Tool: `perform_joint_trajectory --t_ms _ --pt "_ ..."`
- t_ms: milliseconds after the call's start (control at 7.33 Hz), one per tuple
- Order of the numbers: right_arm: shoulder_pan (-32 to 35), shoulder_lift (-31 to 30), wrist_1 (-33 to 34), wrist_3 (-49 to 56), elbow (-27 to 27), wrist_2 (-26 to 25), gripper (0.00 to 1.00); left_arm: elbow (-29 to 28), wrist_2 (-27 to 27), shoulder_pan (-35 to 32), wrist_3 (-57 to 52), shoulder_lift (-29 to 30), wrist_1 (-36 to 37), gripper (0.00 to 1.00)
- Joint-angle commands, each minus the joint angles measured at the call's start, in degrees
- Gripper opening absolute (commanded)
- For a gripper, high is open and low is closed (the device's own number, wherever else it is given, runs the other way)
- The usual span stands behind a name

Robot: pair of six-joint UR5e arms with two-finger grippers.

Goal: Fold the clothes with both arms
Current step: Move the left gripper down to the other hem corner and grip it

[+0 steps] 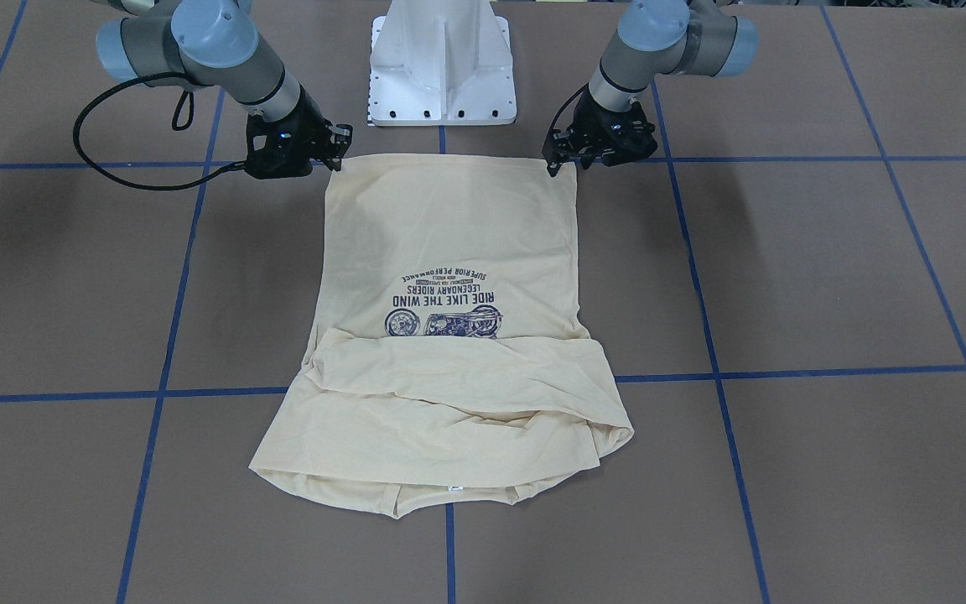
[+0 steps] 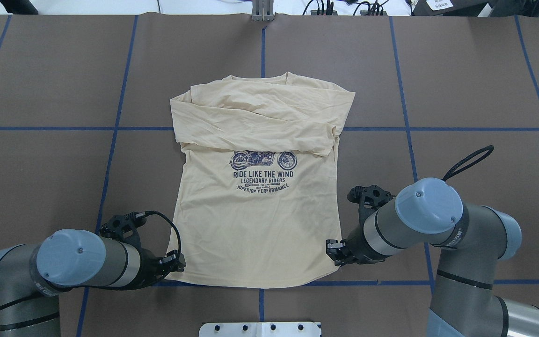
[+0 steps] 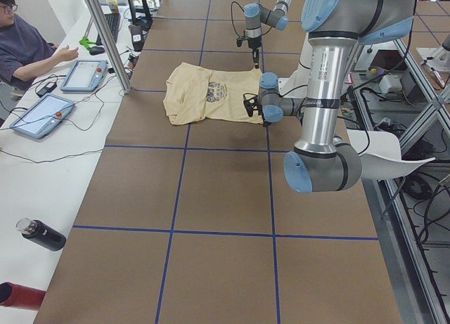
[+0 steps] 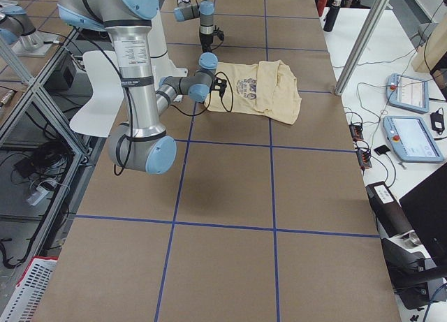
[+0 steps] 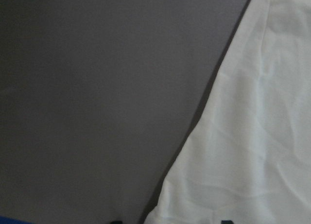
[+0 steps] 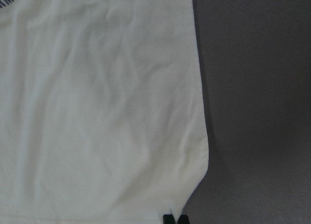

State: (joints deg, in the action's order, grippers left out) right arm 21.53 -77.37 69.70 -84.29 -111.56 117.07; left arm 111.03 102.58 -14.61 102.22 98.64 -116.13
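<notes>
The cream-yellow shirt (image 1: 449,235) (image 2: 255,224) lies flat on the brown table, navy print up, with its sleeves folded across the chest at the far end. Both arms reach to the hem nearest the robot. My left gripper (image 2: 176,262) (image 1: 563,164) (image 5: 170,222) is open, its fingertips wide apart astride the shirt's hem corner (image 5: 252,136). My right gripper (image 2: 332,248) (image 1: 336,155) (image 6: 175,219) has its tips nearly together, shut on the other hem corner of the shirt (image 6: 97,112). Neither corner is lifted off the table.
The white pedestal base (image 1: 441,67) (image 2: 260,329) stands just behind the hem, between the arms. Blue tape lines (image 2: 110,150) grid the brown table. A person (image 3: 21,43) sits at a side desk with pendants; a dark bottle (image 3: 39,232) stands there.
</notes>
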Motion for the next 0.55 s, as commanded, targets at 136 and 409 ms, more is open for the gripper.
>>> perform_joint_trajectory --t_ms 136,409 --pt "0.09 -0.24 0.00 0.00 0.11 -0.09 0.00 0.33 0.07 0.02 -0.01 0.06 0.38 0.33" --pt "0.35 -0.33 0.00 0.00 0.11 0.09 0.00 0.59 0.07 0.02 -0.01 0.23 0.38 0.00"
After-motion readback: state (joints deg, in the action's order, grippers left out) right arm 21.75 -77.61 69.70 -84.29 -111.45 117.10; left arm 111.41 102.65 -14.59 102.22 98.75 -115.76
